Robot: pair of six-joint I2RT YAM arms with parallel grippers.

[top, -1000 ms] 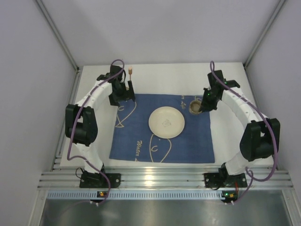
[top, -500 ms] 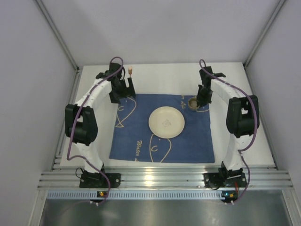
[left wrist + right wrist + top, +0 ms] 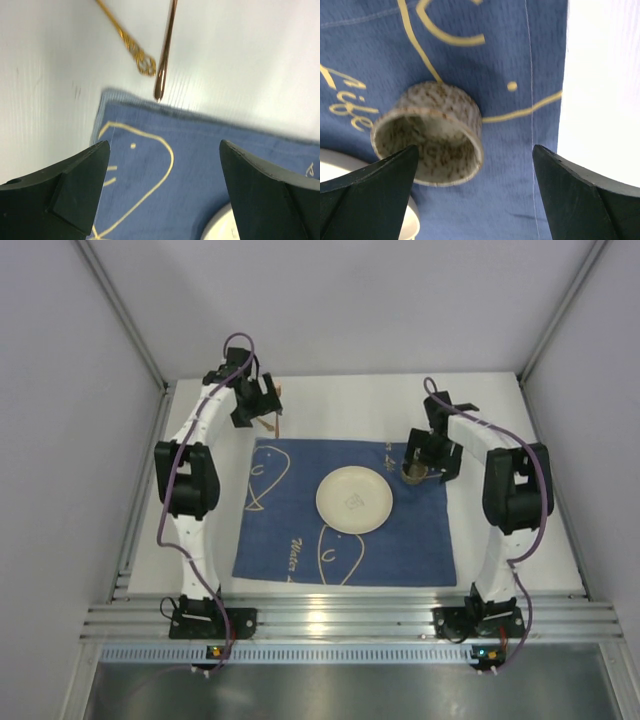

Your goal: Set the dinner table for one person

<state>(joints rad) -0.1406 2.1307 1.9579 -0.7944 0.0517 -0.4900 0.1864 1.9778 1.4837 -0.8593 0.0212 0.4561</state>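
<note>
Top external: shows white dinner table (image 3: 350, 400), flat and matte, spanning the whole cell floor from the near rail (image 3: 330, 620) to the grey back wall. Carries blue placemat (image 3: 290, 530) with pale line drawings on its middle, white plate (image 3: 353, 500) at placemat centre. Speckled cup (image 3: 413, 473) upright near placemat's far right corner, just beside plate. Right gripper (image 3: 432, 460) low over cup, jaws spread wide and straddling cup in right wrist view, gripping nothing; contact with cup unclear. Left gripper (image 3: 258, 402) at far left, past placemat's far edge, jaws wide apart, empty. Two gold cutlery handles (image 3: 167, 50) lying on bare table beyond placemat's far left corner, one tip right at cloth edge, apart from left fingers.
</note>
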